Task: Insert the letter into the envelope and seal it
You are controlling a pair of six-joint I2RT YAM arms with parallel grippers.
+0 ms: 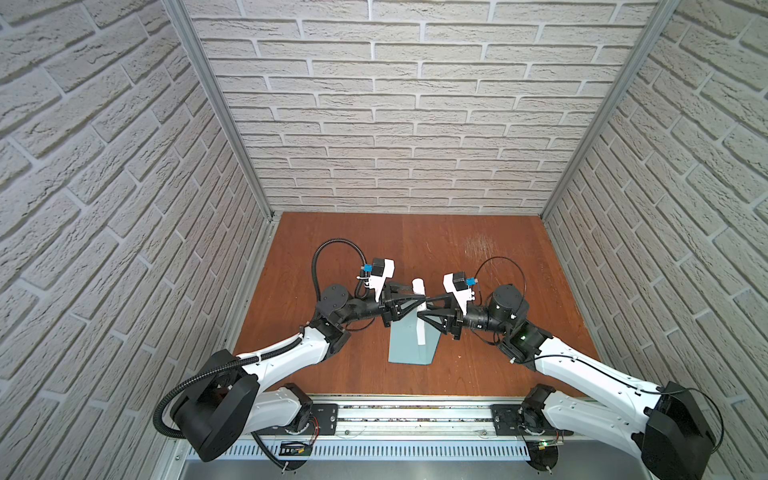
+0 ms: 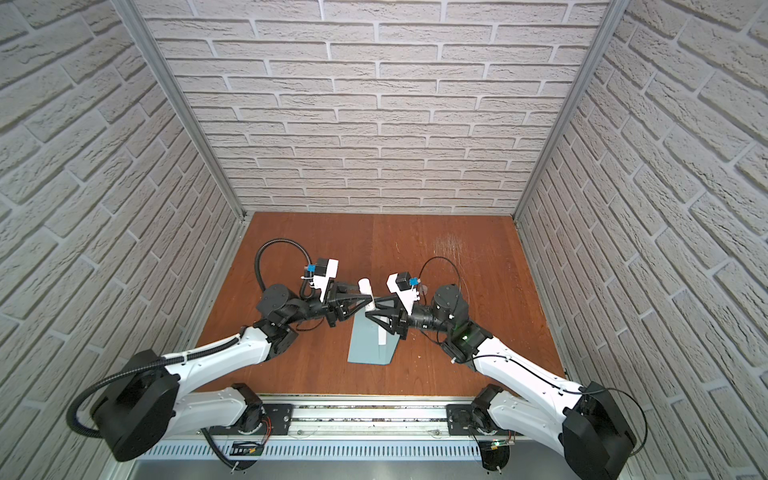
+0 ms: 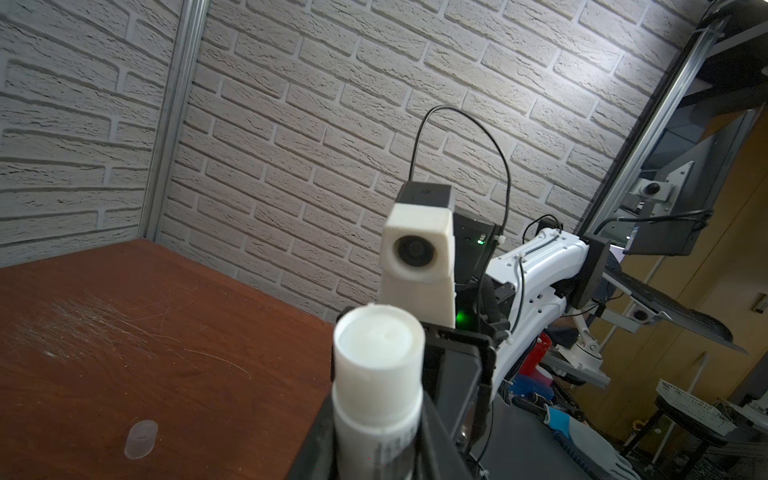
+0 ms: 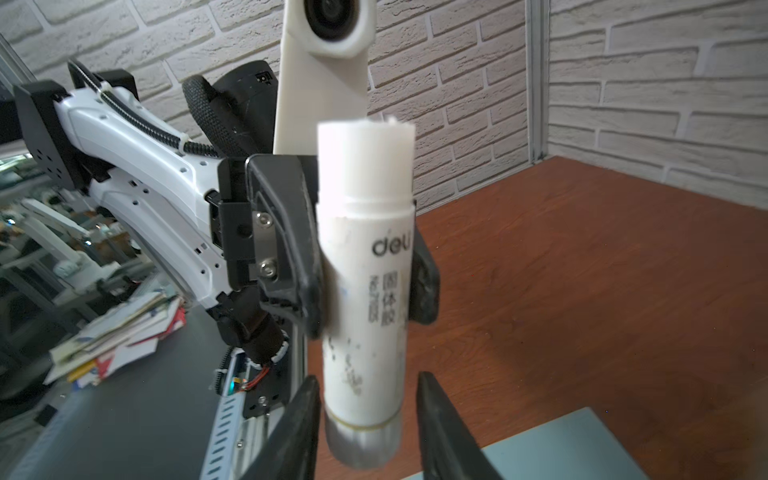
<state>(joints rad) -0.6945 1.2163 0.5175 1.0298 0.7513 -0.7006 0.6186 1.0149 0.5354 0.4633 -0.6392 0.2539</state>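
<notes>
Centre of both top views, over a red-brown wooden table (image 1: 415, 241): both arms' pincers tip to tip.

Left gripper (image 4: 365, 270): jaws pressed against both sides of a white cylindrical plastic glue stick (image 4: 365, 299), at mid-body beside the black printing, firmly held. Stick roughly upright, cap off, white glue bared at the top, grey base at the bottom.

Right gripper (image 4: 368, 386): fingers (image 4: 440, 419) either side of the stick's grey base, parted wider than the stick. Clear gap on the frame-right side in the right wrist view. Nothing gripped.

Light blue-grey paper envelope (image 1: 409, 345): flat on the table, lower centre of both top views (image 2: 368, 347), directly below the meeting pincers, upper end hidden under them. One corner also at lower right of the right wrist view (image 4: 582, 449).

Narrow white strip (image 1: 420, 332): lengthwise on the envelope's right half in the top views. Cannot tell what it is.

Small translucent plastic cap (image 3: 141, 439): on its side on the table, lower left of the left wrist view, well apart from the stick.

Patch of pale scratches (image 1: 482, 247): upper right part of the tabletop in the top views.

White brick-pattern walls (image 1: 415, 104) on three sides.
</notes>
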